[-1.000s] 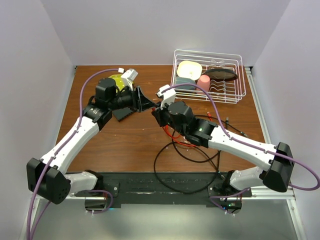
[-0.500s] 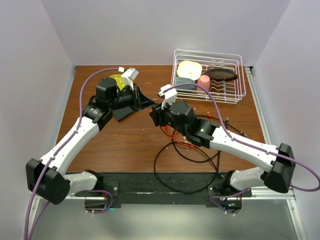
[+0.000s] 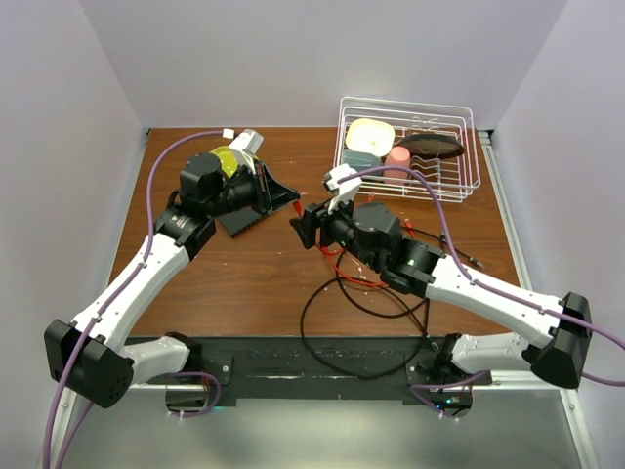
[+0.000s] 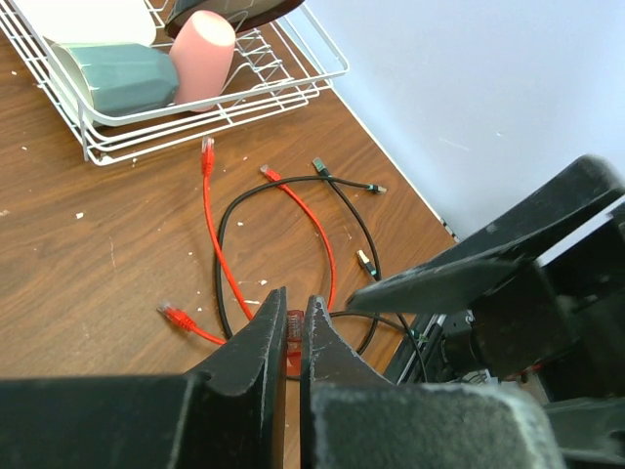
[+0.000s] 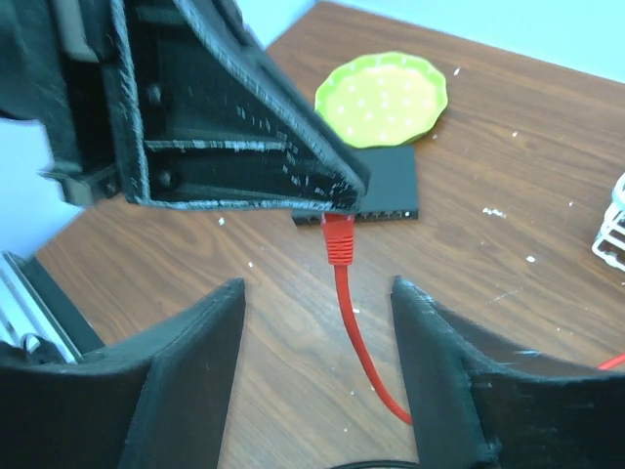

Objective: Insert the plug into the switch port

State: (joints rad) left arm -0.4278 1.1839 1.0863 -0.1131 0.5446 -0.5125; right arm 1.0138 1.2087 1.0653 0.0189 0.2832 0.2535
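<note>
Left gripper (image 5: 342,200) clamps the plug (image 5: 338,237), high in the air, away from the switch; right gripper (image 5: 317,288) spread wide, holding nothing; bare table (image 5: 508,176) lies around.

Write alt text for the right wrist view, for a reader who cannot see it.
The left end effector pinches a red plug, its cable dangling between the open fingers of the right end effector. Behind lie a black switch and yellow-green plate on a brown table.
</note>
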